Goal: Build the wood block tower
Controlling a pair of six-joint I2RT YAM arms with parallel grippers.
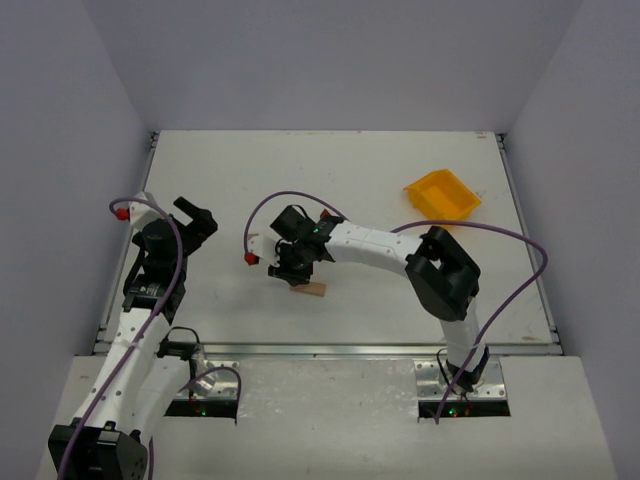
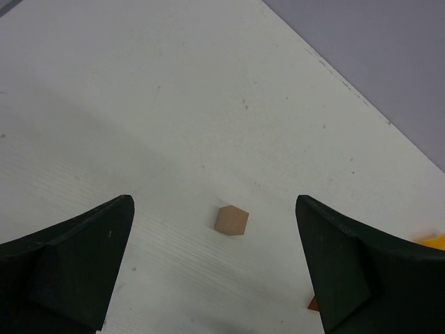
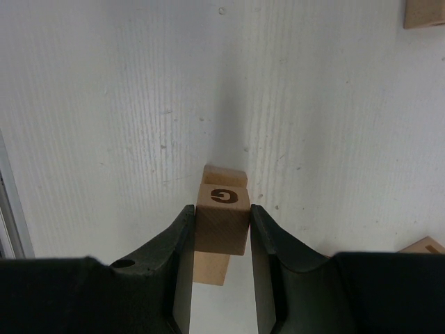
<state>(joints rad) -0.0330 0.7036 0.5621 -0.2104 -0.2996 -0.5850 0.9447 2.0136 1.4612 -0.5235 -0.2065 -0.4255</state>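
In the right wrist view my right gripper (image 3: 222, 209) is shut on a pale wooden cube (image 3: 222, 221) with a burnt-in letter G on its top. It holds the cube just over a longer pale block (image 3: 211, 268) lying on the table; I cannot tell whether the two touch. From above, this gripper (image 1: 288, 268) hangs over that flat block (image 1: 311, 290) at mid-table. My left gripper (image 1: 197, 215) stands open at the left. A small tan cube (image 2: 231, 220) sits on the table ahead of its jaws (image 2: 213, 200), apart from both fingers.
A yellow bin (image 1: 442, 194) stands at the back right. Other pale blocks show at the upper right corner (image 3: 425, 12) and the lower right (image 3: 424, 245) of the right wrist view. A red cable cap (image 1: 250, 258) sits by the right gripper.
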